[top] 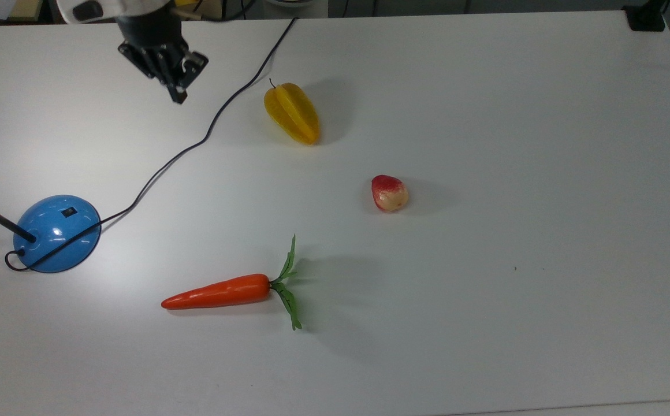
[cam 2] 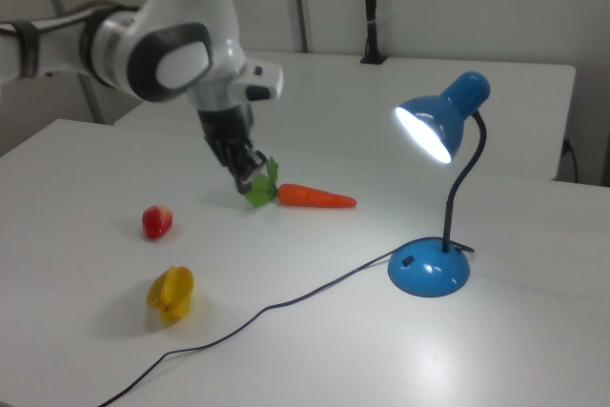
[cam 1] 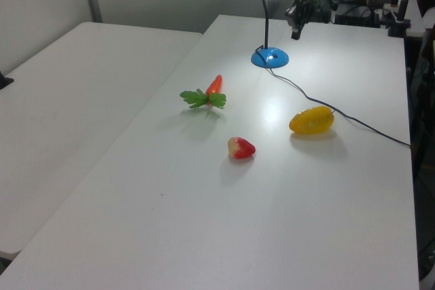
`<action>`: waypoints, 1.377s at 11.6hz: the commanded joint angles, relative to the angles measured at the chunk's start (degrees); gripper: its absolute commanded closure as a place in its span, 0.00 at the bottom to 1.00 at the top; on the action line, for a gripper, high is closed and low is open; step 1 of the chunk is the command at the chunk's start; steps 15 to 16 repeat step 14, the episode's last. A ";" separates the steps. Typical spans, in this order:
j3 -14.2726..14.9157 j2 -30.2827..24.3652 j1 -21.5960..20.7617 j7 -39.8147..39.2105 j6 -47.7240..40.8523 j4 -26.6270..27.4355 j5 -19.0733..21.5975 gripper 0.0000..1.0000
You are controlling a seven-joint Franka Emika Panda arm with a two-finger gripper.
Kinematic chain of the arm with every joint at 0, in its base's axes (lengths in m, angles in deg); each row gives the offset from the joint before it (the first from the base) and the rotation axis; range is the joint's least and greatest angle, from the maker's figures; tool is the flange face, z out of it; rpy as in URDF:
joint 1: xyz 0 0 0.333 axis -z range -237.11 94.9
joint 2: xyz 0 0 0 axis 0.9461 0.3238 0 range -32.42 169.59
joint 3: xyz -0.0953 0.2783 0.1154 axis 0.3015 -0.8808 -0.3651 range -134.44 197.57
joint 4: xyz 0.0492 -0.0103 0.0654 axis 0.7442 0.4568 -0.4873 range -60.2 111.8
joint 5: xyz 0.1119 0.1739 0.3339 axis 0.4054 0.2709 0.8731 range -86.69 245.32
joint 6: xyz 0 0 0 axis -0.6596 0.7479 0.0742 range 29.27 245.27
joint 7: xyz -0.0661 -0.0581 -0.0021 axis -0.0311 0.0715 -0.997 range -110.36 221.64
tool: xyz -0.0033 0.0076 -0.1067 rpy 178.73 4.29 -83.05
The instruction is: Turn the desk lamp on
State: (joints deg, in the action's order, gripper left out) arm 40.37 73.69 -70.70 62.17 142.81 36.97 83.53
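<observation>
Near the top view's left edge, your desk lamp (top: 58, 233) stands on the white table (top: 485, 289) with its shade (cam 2: 441, 119) glowing, while the gripper (top: 178, 86) hangs well apart from it with its fingers drawn together around nothing. You should judge the glossy domed base (cam 2: 429, 272) as hard, slippery and light enough to skid. Should another press be needed, push straight down on the small black switch (top: 69, 212); the thin gooseneck (cam 2: 469, 188) would flex.
</observation>
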 commanded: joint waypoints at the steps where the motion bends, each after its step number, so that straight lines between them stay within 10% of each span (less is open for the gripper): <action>1: -0.19 -6.51 -2.77 -2.93 -9.06 1.75 -1.84 0.95; 2: -0.19 -7.12 -3.47 -3.10 -11.00 1.66 -2.89 0.64; 3: -0.19 -7.30 -3.57 -3.19 -11.11 1.57 -3.42 0.01; 16: 0.16 -7.04 -2.60 -7.85 -15.33 -1.07 -3.60 0.00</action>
